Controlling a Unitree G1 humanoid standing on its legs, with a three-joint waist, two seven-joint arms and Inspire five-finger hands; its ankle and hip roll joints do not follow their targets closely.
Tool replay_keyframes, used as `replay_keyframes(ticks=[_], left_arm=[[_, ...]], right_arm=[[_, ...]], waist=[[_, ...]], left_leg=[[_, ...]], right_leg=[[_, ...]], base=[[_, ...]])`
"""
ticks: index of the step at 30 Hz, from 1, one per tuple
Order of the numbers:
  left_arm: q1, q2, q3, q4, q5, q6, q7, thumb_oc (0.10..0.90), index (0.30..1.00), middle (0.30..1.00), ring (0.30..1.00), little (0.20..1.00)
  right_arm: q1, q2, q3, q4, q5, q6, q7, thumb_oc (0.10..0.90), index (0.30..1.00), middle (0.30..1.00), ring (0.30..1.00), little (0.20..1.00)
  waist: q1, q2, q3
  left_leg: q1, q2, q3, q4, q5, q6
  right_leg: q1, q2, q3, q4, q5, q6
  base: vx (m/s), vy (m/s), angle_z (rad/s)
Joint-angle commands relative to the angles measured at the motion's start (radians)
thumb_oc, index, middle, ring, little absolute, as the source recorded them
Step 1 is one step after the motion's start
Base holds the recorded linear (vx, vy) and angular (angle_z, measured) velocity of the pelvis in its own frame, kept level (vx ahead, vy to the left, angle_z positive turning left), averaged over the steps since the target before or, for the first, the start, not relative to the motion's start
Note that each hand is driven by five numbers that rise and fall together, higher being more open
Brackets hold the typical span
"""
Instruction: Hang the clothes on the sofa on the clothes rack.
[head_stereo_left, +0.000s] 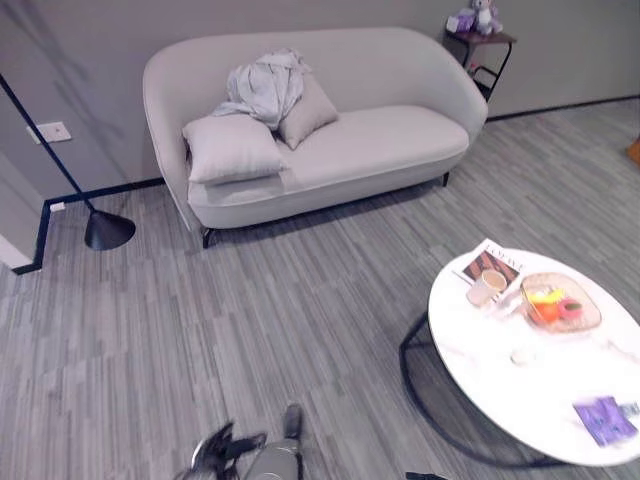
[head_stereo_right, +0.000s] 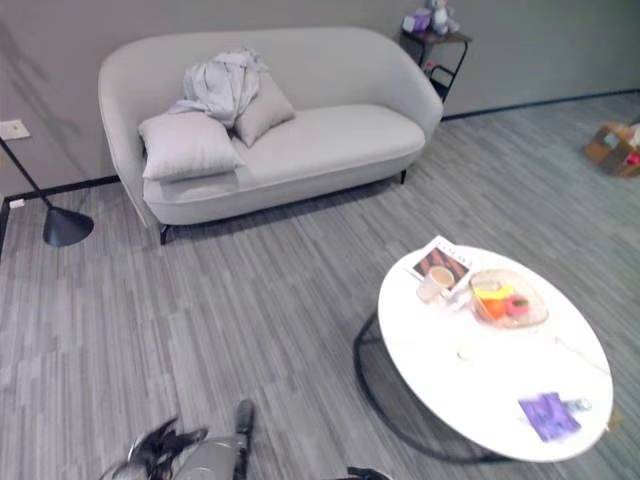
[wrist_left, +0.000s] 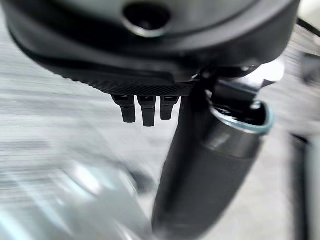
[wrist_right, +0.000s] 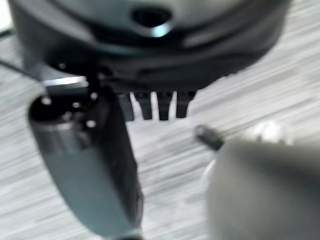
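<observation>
Seeing grey clothes lying crumpled on sofa backrest, above cushions, well ahead across floor. Left hand hanging low, fingers straight, holding nothing; right hand likewise. I'm judging left hand slightly nearer; walking closer needed first.

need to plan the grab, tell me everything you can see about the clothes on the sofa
The clothes are a pale grey, soft-looking crumpled heap, not folded. They lie at the sofa's left end, draped against the backrest and over the top of a tilted cushion, above a flat cushion. Neither hand touches them.
</observation>
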Motion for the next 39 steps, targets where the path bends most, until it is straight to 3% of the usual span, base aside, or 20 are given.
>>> replay_keyframes(ticks=[1, 3, 5, 6, 10, 11, 12, 13, 16, 17, 20, 22, 25, 27, 29, 31, 32, 34, 36, 39], left_arm=[[-0.009, -0.035, 0.044, -0.007, -0.108, -0.022, 0.004, 0.8, 0.9, 0.9, 0.9, 0.9], [0.002, -0.033, 0.058, -0.001, -0.118, -0.023, 0.01, 0.8, 0.9, 0.9, 0.9, 0.9], [0.0, -0.02, 0.074, 0.025, -0.105, -0.017, 0.02, 0.8, 0.9, 0.9, 0.9, 0.9], [0.0, -0.02, 0.074, 0.025, -0.105, -0.017, 0.02, 0.8, 0.9, 0.9, 0.9, 0.9], [-0.02, 0.006, -0.015, -0.032, 0.026, -0.023, 0.023, 0.8, 0.9, 0.9, 0.9, 0.9], [-0.025, 0.007, -0.037, -0.04, 0.05, -0.02, 0.029, 0.8, 0.9, 0.9, 0.9, 0.9], [-0.025, 0.007, -0.037, -0.04, 0.051, -0.02, 0.029, 0.8, 0.9, 0.9, 0.9, 0.9], [-0.043, 0.012, -0.085, -0.036, 0.097, -0.009, 0.023, 0.8, 0.9, 0.9, 0.9, 0.9], [-0.051, 0.012, -0.1, -0.033, 0.099, -0.007, 0.017, 0.8, 0.9, 0.9, 0.9, 0.9], [-0.063, 0.003, -0.117, -0.041, 0.09, -0.013, 0.016, 0.8, 0.9, 0.9, 0.9, 0.9], [-0.072, -0.005, -0.129, -0.04, 0.107, -0.016, 0.013, 0.8, 0.9, 0.9, 0.9, 0.9], [-0.068, -0.018, -0.132, -0.013, 0.12, -0.021, 0.012, 0.8, 0.9, 0.9, 0.9, 0.9], [-0.06, -0.024, -0.132, 0.007, 0.132, -0.023, 0.011, 0.8, 0.9, 0.9, 0.9, 0.9], [-0.028, -0.013, -0.101, 0.018, 0.128, -0.026, 0.018, 0.8, 0.9, 0.9, 0.9, 0.9], [-0.019, -0.007, -0.077, 0.014, 0.104, -0.029, 0.022, 0.8, 0.9, 0.9, 0.9, 0.9], [-0.012, -0.016, -0.068, 0.014, 0.082, -0.032, 0.021, 0.8, 0.9, 0.9, 0.9, 0.9], [-0.016, -0.016, -0.064, 0.008, 0.062, -0.035, 0.023, 0.8, 0.9, 0.9, 0.9, 0.9], [-0.019, -0.014, -0.065, -0.026, 0.042, -0.04, 0.037, 0.8, 0.9, 0.9, 0.9, 0.9], [-0.029, -0.015, -0.072, -0.047, 0.042, -0.04, 0.04, 0.8, 0.9, 0.9, 0.9, 0.9], [-0.032, -0.006, -0.071, -0.07, 0.029, -0.049, 0.043, 0.8, 0.9, 0.9, 0.9, 0.9]], right_arm=[[-0.003, -0.035, -0.01, -0.043, -0.011, -0.027, 0.026, 0.8, 0.9, 0.9, 0.9, 0.9], [0.008, -0.028, -0.009, -0.04, -0.013, -0.027, 0.026, 0.8, 0.9, 0.9, 0.9, 0.9], [0.032, -0.022, -0.056, 0.018, -0.009, -0.016, 0.026, 0.8, 0.9, 0.9, 0.9, 0.9], [0.032, -0.022, -0.056, 0.018, -0.009, -0.016, 0.026, 0.8, 0.9, 0.9, 0.9, 0.9], [0.045, -0.038, -0.092, 0.041, -0.012, -0.018, 0.026, 0.8, 0.9, 0.9, 0.9, 0.9], [0.043, -0.041, -0.091, 0.039, -0.017, -0.014, 0.023, 0.8, 0.9, 0.9, 0.9, 0.9], [0.043, -0.041, -0.091, 0.039, -0.017, -0.014, 0.023, 0.8, 0.9, 0.9, 0.9, 0.9], [0.039, -0.038, -0.086, 0.02, -0.036, -0.012, 0.026, 0.8, 0.9, 0.9, 0.9, 0.9], [0.038, -0.032, -0.065, -0.011, -0.04, -0.018, 0.03, 0.8, 0.9, 0.9, 0.9, 0.9], [0.031, -0.026, -0.04, -0.058, -0.034, -0.029, 0.033, 0.8, 0.9, 0.9, 0.9, 0.9], [0.025, -0.029, -0.037, -0.066, -0.022, -0.032, 0.025, 0.8, 0.9, 0.9, 0.9, 0.9], [0.023, -0.033, -0.051, -0.067, -0.012, -0.028, 0.029, 0.8, 0.9, 0.9, 0.9, 0.9], [0.027, -0.035, -0.066, -0.061, -0.014, -0.021, 0.035, 0.8, 0.9, 0.9, 0.9, 0.9], [0.053, -0.033, -0.064, -0.066, -0.02, -0.021, 0.034, 0.8, 0.9, 0.9, 0.9, 0.9], [0.051, -0.042, -0.071, -0.068, -0.008, -0.023, 0.024, 0.8, 0.9, 0.9, 0.9, 0.9], [0.045, -0.061, -0.068, -0.085, 0.02, -0.04, 0.014, 0.8, 0.9, 0.9, 0.9, 0.9], [0.042, -0.073, -0.078, -0.097, 0.033, -0.05, 0.006, 0.8, 0.9, 0.9, 0.9, 0.9], [0.02, -0.097, -0.063, -0.129, 0.03, -0.061, -0.02, 0.8, 0.9, 0.9, 0.9, 0.9], [-0.011, -0.125, -0.053, -0.13, 0.003, -0.054, -0.033, 0.8, 0.9, 0.9, 0.9, 0.9], [-0.041, -0.146, -0.055, -0.144, 0.01, -0.052, -0.043, 0.8, 0.9, 0.9, 0.9, 0.9]], waist=[[0.02, 0.053, -0.014], [0.028, 0.057, -0.021], [0.024, -0.001, -0.057], [0.024, -0.001, -0.058], [0.007, -0.044, -0.086], [-0.006, -0.039, -0.08], [-0.005, -0.04, -0.079], [-0.038, -0.02, -0.062], [-0.073, 0.005, -0.042], [-0.12, 0.032, -0.018], [-0.138, 0.039, -0.005], [-0.18, 0.04, 0.002], [-0.206, 0.033, -0.006], [-0.201, 0.026, -0.034], [-0.197, 0.047, -0.05], [-0.188, 0.058, -0.047], [-0.186, 0.049, -0.04], [-0.151, 0.021, -0.003], [-0.127, 0.01, 0.021], [-0.091, 0.01, 0.028]], left_leg=[[-0.052, 0.093, -0.023, -0.084, -0.017, -0.072], [-0.036, 0.108, -0.011, -0.083, 0.027, -0.064], [0.001, 0.082, 0.01, -0.038, 0.027, -0.031], [0.001, 0.082, 0.011, -0.038, 0.027, -0.031], [0.117, -0.004, 0.062, -0.076, -0.085, 0.048], [0.165, -0.025, 0.057, -0.084, -0.119, 0.067], [0.165, -0.027, 0.058, -0.084, -0.12, 0.068], [0.25, -0.04, 0.051, -0.084, -0.19, 0.094], [0.306, -0.033, 0.016, -0.084, -0.226, 0.095], [0.364, -0.018, -0.04, -0.084, -0.256, 0.072], [0.399, -0.004, -0.053, -0.084, -0.289, 0.048], [0.465, 0.014, -0.112, -0.084, -0.355, 0.005], [0.514, 0.027, -0.143, -0.084, -0.394, -0.008], [0.576, 0.082, -0.167, -0.084, -0.42, -0.022], [0.583, 0.157, -0.183, -0.057, -0.342, -0.043], [0.512, 0.194, -0.202, 0.112, -0.269, -0.063], [0.451, 0.207, -0.203, 0.21, -0.201, -0.082], [0.312, 0.28, -0.127, 0.496, -0.128, -0.058], [0.217, 0.278, -0.072, 0.582, -0.18, -0.037], [0.084, 0.165, -0.042, 0.475, -0.258, -0.026]], right_leg=[[0.0, 0.185, 0.074, 0.014, -0.004, -0.059], [0.016, 0.191, 0.083, 0.014, -0.009, -0.06], [0.047, 0.137, 0.095, 0.067, 0.01, -0.021], [0.047, 0.137, 0.095, 0.067, 0.01, -0.02], [-0.072, 0.001, 0.052, 0.441, 0.223, 0.099], [-0.119, -0.049, 0.034, 0.557, 0.293, 0.121], [-0.121, -0.052, 0.036, 0.562, 0.291, 0.123], [-0.176, -0.131, -0.031, 0.726, 0.376, 0.128], [-0.259, -0.13, -0.038, 0.794, 0.289, 0.094], [-0.367, -0.048, -0.013, 0.653, 0.194, 0.043], [-0.384, -0.045, -0.023, 0.444, 0.179, 0.035], [-0.471, -0.079, 0.086, 0.076, 0.316, 0.077], [-0.508, -0.095, 0.178, 0.031, 0.384, 0.113], [-0.496, -0.047, 0.181, 0.105, 0.36, 0.088], [-0.475, 0.004, 0.172, 0.127, 0.335, 0.069], [-0.407, 0.04, 0.133, 0.087, 0.315, 0.036], [-0.371, 0.046, 0.105, 0.063, 0.307, 0.017], [-0.271, 0.078, 0.056, 0.025, 0.244, -0.045], [-0.227, 0.084, 0.047, 0.014, 0.205, -0.056], [-0.194, 0.079, 0.057, 0.014, 0.164, -0.042]], base=[[0.31, 0.125, -0.11], [0.46, 0.204, -0.26], [0.7, 0.343, -0.69], [0.45, 0.3, -0.52], [0.49, 0.412, -0.16], [0.25, 0.271, -0.15], [0.4, 0.369, 0.07], [0.3, 0.238, 0.23], [0.47, 0.172, 0.52], [0.4, -0.068, 0.81], [0.32, -0.106, 0.51], [0.65, -0.243, 0.77], [0.51, -0.134, 0.87], [0.71, -0.311, 0.51], [0.56, -0.327, 0.64], [0.37, -0.311, 0.39], [0.44, -0.408, 0.08], [0.36, -0.364, 0.4], [0.27, -0.192, 0.32], [0.32, 0.0, 0.02]])
